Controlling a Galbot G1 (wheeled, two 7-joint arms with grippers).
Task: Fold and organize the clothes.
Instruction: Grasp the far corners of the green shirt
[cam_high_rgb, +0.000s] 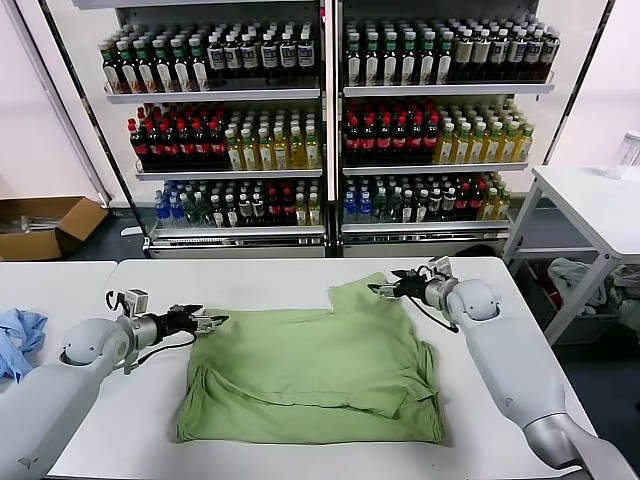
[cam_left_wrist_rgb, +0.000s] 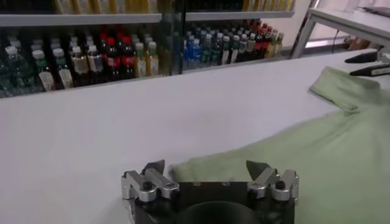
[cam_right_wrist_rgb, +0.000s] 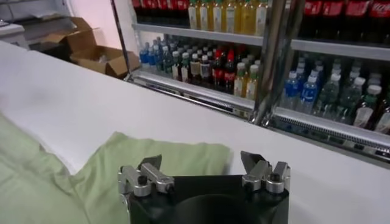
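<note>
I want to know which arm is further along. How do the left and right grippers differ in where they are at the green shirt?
The left gripper sits at the green shirt's left edge, nearer the robot; the right gripper is at the far sleeve. The left points rightward, the right leftward. Both are open, holding nothing.

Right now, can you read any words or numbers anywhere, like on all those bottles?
"Coca-Cola", partly legible: on red-labelled bottles on the cooler's upper shelf, right wrist view.
Other bottle labels: too small to read.
Green shirt, cardboard box: no text shows.
</note>
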